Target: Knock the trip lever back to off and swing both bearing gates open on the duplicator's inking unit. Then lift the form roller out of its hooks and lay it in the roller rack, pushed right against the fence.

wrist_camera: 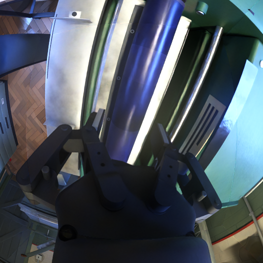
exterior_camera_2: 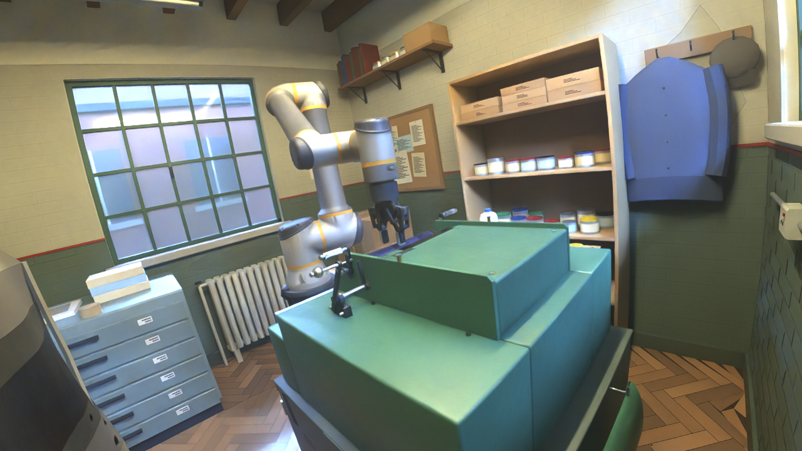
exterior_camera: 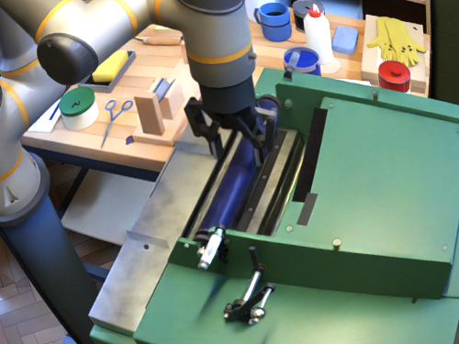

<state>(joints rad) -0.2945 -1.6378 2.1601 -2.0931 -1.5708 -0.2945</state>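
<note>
The blue form roller point(exterior_camera: 234, 185) point(wrist_camera: 140, 75) lies in the inking unit's trough, its far end hidden behind my gripper. A metal gate handle sticks out at the near end. My gripper point(exterior_camera: 237, 153) point(wrist_camera: 130, 126) point(exterior_camera_2: 392, 233) hangs open over the roller's far half, one finger to each side, and holds nothing. The trip lever point(exterior_camera: 250, 289) point(exterior_camera_2: 339, 280) stands on the green deck near the front. The wooden roller rack point(exterior_camera: 158, 110) with its fence sits on the workbench to the left.
A blue ink tin point(exterior_camera: 301, 60) stands just behind the duplicator's green frame. A grey steel shelf point(exterior_camera: 156, 224) runs along the trough's left side. A green-lidded tub point(exterior_camera: 79, 108), scissors point(exterior_camera: 112, 117) and a tray with a yellow sponge point(exterior_camera: 109, 67) lie on the bench near the rack.
</note>
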